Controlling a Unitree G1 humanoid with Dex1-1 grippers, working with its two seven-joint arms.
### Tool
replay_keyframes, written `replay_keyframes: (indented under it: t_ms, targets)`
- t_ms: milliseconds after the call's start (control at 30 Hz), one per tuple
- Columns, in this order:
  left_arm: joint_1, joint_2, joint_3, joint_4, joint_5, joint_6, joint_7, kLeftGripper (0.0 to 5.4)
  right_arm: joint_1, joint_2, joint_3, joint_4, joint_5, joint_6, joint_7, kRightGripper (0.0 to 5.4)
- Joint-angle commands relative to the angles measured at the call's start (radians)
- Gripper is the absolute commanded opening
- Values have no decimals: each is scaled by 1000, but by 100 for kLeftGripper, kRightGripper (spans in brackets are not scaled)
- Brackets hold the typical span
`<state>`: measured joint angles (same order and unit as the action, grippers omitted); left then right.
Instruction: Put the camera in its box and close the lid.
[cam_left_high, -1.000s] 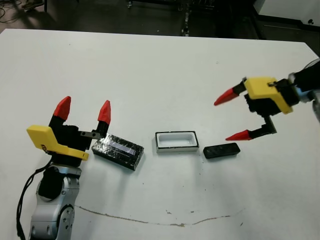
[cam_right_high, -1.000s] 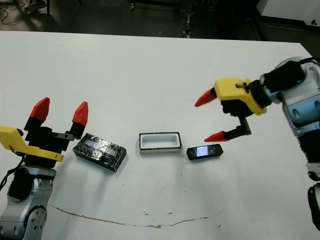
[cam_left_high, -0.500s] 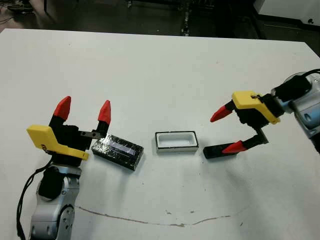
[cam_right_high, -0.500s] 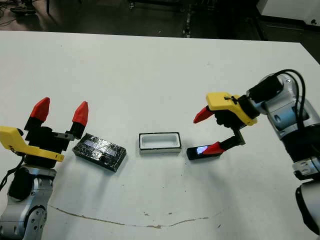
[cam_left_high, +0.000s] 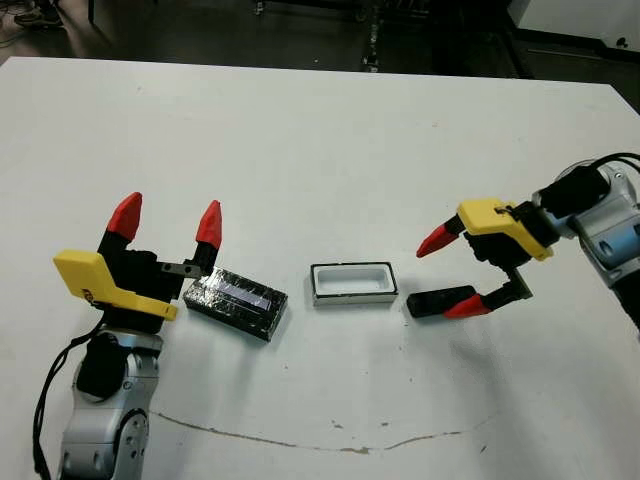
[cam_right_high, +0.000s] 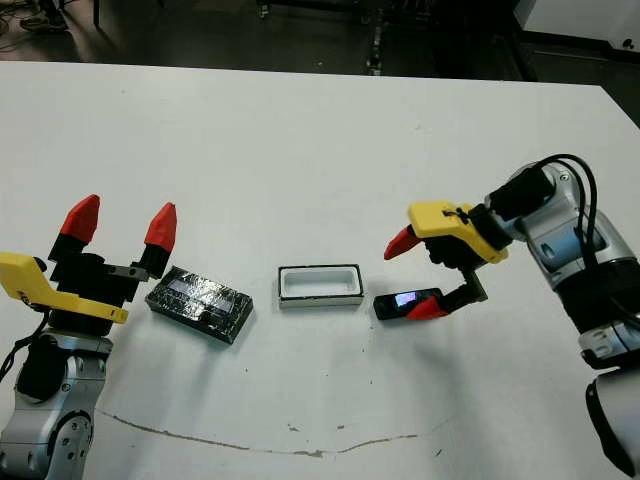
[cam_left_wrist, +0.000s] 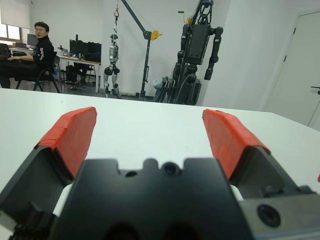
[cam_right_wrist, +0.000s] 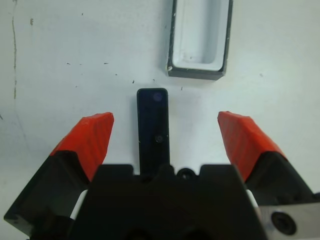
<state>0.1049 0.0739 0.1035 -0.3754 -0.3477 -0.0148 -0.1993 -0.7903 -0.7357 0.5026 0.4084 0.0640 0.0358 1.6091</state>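
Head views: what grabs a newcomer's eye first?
The right gripper, jaws open, low over the camera, which lies on the table just right of the open box. At far left the left gripper points up, jaws open, beside the glossy lid.

I see the lid (cam_left_high: 236, 301) as glossy, crinkly black film with a pale silvery stripe, while the camera (cam_right_wrist: 153, 131) looks like smooth, slightly shiny black plastic. The box (cam_left_high: 353, 283) shows a matt white lining inside a thin dark rim, on a smooth matt white table (cam_left_high: 300, 150) with scuff marks.
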Motion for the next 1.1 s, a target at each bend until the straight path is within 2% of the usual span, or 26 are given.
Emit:
replay_keyframes:
  t_ms: [33, 300, 433, 567, 833, 1000, 1100]
  targets:
    - [9, 6, 2, -4, -4, 15, -3, 539, 22, 5, -16, 0, -5, -15, 5, 540]
    - [12, 4, 0, -11, -2, 19, 2, 539, 75, 8, -50, -23, -13, -39, -14, 540]
    - [13, 5, 0, -8, 7, 11, 1, 539, 100, -4, -53, -65, -38, 10, -33, 540]
    - [13, 5, -1, -7, 3, 10, -3, 539, 127, -1, -72, -79, -40, -24, -44, 540]
    - [18, 3, -3, -15, 7, 16, 5, 539, 143, 12, -74, -74, -43, 10, -46, 540]
    - [20, 5, -3, -17, 7, 22, 7, 539, 154, 21, -73, -63, -48, -5, -49, 540]
    - [18, 6, -2, -12, 3, 17, 2, 539, 154, 24, -66, -68, -60, 23, -52, 540]
